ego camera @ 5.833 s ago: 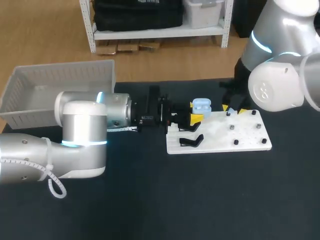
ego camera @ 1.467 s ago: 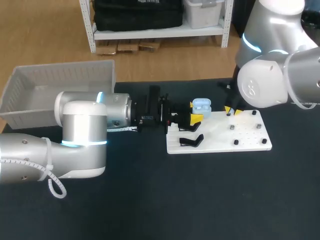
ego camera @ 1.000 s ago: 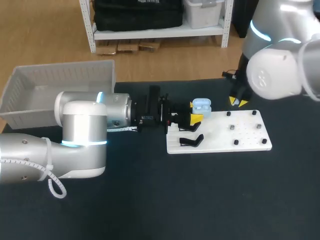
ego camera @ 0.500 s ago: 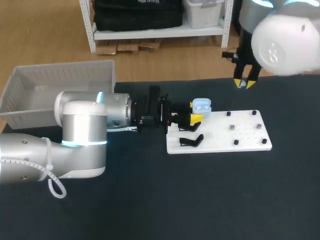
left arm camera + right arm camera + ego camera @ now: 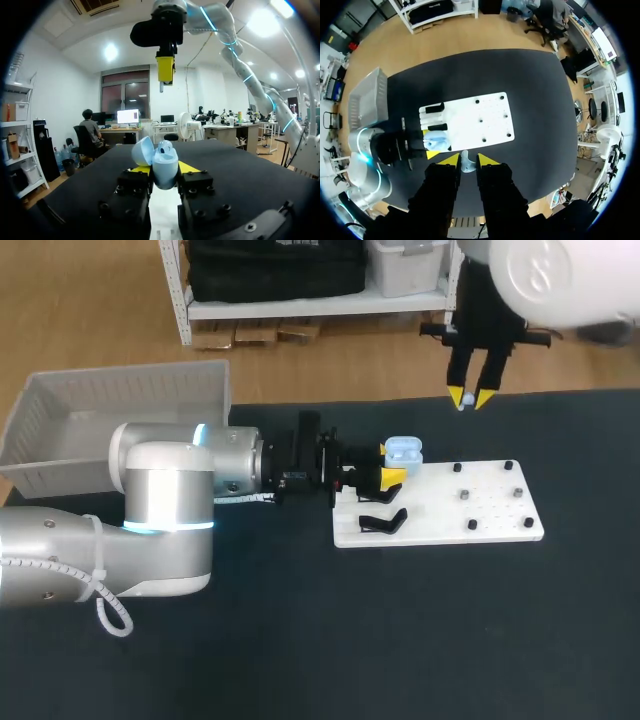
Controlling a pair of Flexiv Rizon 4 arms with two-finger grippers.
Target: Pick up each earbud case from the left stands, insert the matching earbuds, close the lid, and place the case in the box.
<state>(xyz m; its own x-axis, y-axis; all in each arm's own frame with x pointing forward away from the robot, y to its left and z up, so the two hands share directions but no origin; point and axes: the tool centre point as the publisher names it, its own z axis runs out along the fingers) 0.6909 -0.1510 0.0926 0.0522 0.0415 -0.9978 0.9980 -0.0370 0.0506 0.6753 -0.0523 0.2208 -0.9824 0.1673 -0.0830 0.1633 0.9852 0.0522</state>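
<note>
- The right gripper (image 5: 469, 398) had risen from the board (image 5: 490, 515) to well above its far edge. Its tips were almost together, pinching 1 small white earbud (image 5: 465, 162).
- The left gripper (image 5: 390, 464) had not moved. It clamped the open pale-blue case (image 5: 404, 450) from 2 sides at the board's left end.
- The box (image 5: 125, 373) stayed at the table's far left.
</note>
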